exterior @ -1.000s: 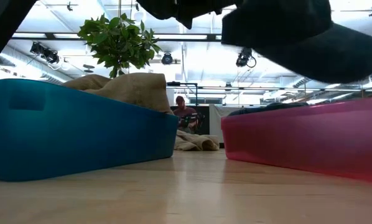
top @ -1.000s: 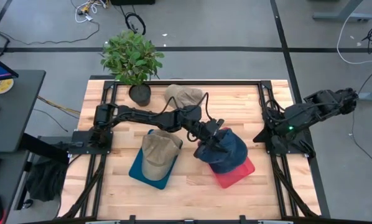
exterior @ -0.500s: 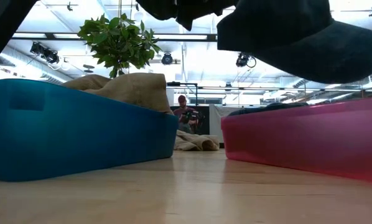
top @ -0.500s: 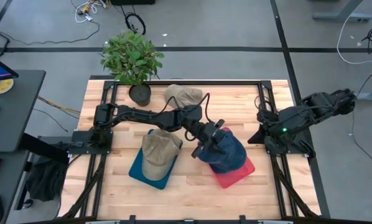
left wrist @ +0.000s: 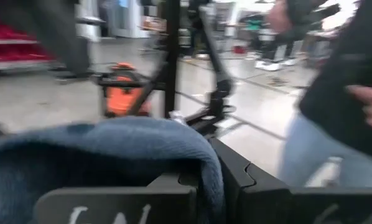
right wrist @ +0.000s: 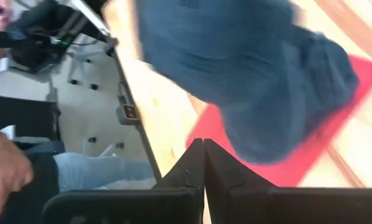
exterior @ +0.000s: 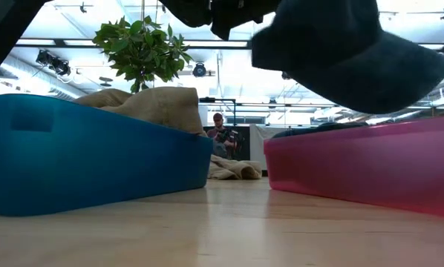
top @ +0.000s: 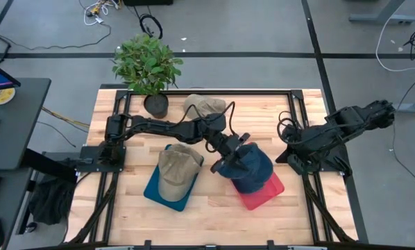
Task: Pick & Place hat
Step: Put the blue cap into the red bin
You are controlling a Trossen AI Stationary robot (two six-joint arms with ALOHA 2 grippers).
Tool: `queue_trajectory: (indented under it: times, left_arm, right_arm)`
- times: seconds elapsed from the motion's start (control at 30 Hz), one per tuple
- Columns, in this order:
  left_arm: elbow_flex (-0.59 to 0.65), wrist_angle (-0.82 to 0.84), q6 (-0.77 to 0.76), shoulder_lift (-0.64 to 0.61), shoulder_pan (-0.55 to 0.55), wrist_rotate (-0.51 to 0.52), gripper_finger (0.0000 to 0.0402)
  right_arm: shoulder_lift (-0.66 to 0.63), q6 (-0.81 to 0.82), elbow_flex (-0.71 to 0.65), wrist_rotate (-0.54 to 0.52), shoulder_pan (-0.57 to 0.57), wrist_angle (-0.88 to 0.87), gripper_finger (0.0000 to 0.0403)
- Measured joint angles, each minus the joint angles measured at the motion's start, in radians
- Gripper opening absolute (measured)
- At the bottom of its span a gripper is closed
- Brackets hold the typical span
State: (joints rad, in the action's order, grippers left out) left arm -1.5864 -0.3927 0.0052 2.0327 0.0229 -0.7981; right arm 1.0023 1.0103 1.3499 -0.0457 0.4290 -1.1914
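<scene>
Left of centre in the high view, a tan hat (top: 175, 172) lies in the blue bin (top: 154, 189). At centre, the left gripper (top: 230, 155) is clamped on the navy hat (top: 248, 169), held above the red bin (top: 266, 192). At right edge, the right gripper (right wrist: 203, 163) waits, fingers together.

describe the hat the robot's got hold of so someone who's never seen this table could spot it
Start at the potted plant on the table's far edge, then follow the left arm to its tool near the middle. The dark blue hat hangs from it above the red bin. The other two hats are tan; one lies in the blue bin.
</scene>
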Motion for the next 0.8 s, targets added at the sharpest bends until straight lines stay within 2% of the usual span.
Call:
queue_trajectory:
  times: [0.13, 0.3, 0.53, 0.67, 0.8]
  left_arm:
    - [0.0, 0.002, -0.062, 0.0, -0.014, -0.091, 0.0024]
    - [0.0, 0.002, -0.111, 0.0, -0.028, -0.104, 0.0024]
    - [0.0, 0.0, -0.244, 0.0, -0.013, -0.094, 0.0024]
    - [0.0, -0.009, -0.283, 0.0, -0.012, -0.092, 0.0024]
    - [0.0, -0.008, -0.309, 0.0, -0.022, -0.093, 0.0024]
  right_arm:
    - [0.0, 0.024, 0.0, 0.001, 0.0, -0.067, 0.001]
    - [0.005, -0.061, 0.0, -0.03, 0.0, -0.005, 0.0049]
    - [0.054, -0.474, 0.0, -0.07, -0.036, 0.238, 0.0157]
    - [0.1, -0.601, 0.0, -0.071, -0.082, 0.245, 0.0208]
    - [0.143, -0.683, 0.0, -0.068, -0.119, 0.264, 0.0239]
